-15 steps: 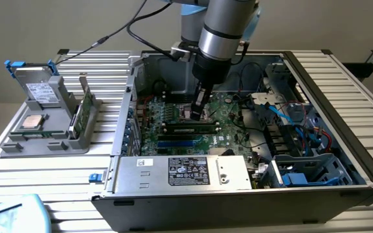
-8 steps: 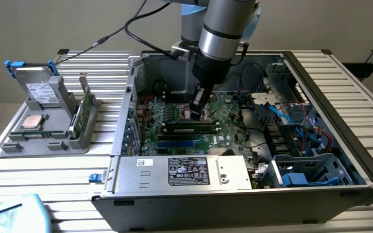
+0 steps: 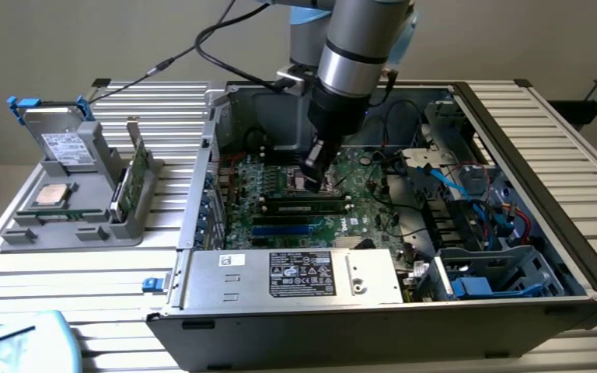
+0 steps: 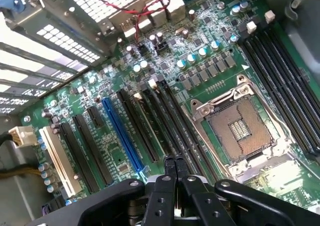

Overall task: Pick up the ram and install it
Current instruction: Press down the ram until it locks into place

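A grey plastic holder tray (image 3: 29,233) sits on the ribbed metal counter (image 3: 71,287) at the exterior view's left. It carries a boxy silver drive with a white label (image 3: 62,144), a square chip (image 3: 52,196) and a thin green board standing on edge (image 3: 131,175). Right of the tray lies the open black computer case (image 3: 382,334), with the green motherboard (image 3: 366,183) inside and a silver power supply box (image 3: 293,276) along its near wall. The arm reaches down into the case and its gripper (image 3: 312,177) (image 4: 175,161) hangs close over the board, fingers clenched together with nothing between them. The ram (image 3: 301,207), a long dark stick with a small label, sits in the black slots just in front of the fingertips. In the wrist view the open silver processor socket (image 4: 240,131) lies beside the slots. Blue and red cables (image 3: 490,202) fill the case's right end
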Available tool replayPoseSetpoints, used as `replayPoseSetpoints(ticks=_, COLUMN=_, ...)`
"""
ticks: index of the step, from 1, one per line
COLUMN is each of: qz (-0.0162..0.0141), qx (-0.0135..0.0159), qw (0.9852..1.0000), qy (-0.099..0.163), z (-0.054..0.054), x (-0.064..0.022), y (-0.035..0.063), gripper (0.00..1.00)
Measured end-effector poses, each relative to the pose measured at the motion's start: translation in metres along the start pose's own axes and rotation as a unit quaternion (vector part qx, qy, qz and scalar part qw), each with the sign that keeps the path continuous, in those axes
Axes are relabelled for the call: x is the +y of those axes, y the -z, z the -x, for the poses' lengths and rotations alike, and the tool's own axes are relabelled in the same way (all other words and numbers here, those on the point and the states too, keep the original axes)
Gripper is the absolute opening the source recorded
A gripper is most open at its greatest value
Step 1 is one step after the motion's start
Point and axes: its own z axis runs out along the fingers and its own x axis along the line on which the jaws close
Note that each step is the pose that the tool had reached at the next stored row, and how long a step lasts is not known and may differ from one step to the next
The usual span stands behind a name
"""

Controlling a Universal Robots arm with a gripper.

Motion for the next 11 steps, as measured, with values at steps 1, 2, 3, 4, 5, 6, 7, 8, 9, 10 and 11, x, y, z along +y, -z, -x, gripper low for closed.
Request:
replayPoseSetpoints(ticks=1, qz=0.0008, qx=-0.0007, qw=1.0, qy=-0.007, z=0.0001, x=0.0, y=-0.0002, gripper=0.1)
replayPoseSetpoints(ticks=2, qz=0.0014, qx=-0.0011, qw=0.9999, qy=-0.013, z=0.0001, x=0.0, y=-0.0004, gripper=0.1)
replayPoseSetpoints(ticks=3, qz=0.0017, qx=-0.0009, qw=0.9998, qy=-0.019, z=0.0001, x=0.0, y=-0.0005, gripper=0.1)
replayPoseSetpoints(ticks=4, qz=0.0019, qx=-0.0006, qw=0.9997, qy=-0.025, z=0.0001, x=-0.0001, y=-0.0005, gripper=0.1)
replayPoseSetpoints(ticks=5, qz=0.002, qx=-0.0001, qw=0.9995, qy=-0.03, z=0.0001, x=-0.0001, y=-0.0005, gripper=0.1)
replayPoseSetpoints(ticks=6, qz=0.0019, qx=0.0004, qw=0.9994, qy=-0.035, z=0.0001, x=-0.0001, y=-0.0007, gripper=0.1)
replayPoseSetpoints(ticks=7, qz=0.0016, qx=0.0015, qw=0.9992, qy=-0.04, z=0.0001, x=-0.0001, y=-0.0007, gripper=0.1)
replayPoseSetpoints(ticks=8, qz=0.0013, qx=0.0025, qw=0.999, qy=-0.045, z=0.0001, x=-0.0001, y=-0.0008, gripper=0.1)
replayPoseSetpoints(ticks=9, qz=0.0011, qx=0.0032, qw=0.9988, qy=-0.049, z=0.0001, x=-0.0001, y=-0.0009, gripper=0.1)
replayPoseSetpoints(ticks=10, qz=0.001, qx=0.0036, qw=0.9985, qy=-0.055, z=0.0001, x=-0.0001, y=-0.001, gripper=0.1)
replayPoseSetpoints(ticks=11, qz=0.0007, qx=0.0037, qw=0.9982, qy=-0.06, z=0.0002, x=-0.0002, y=-0.0013, gripper=0.1)
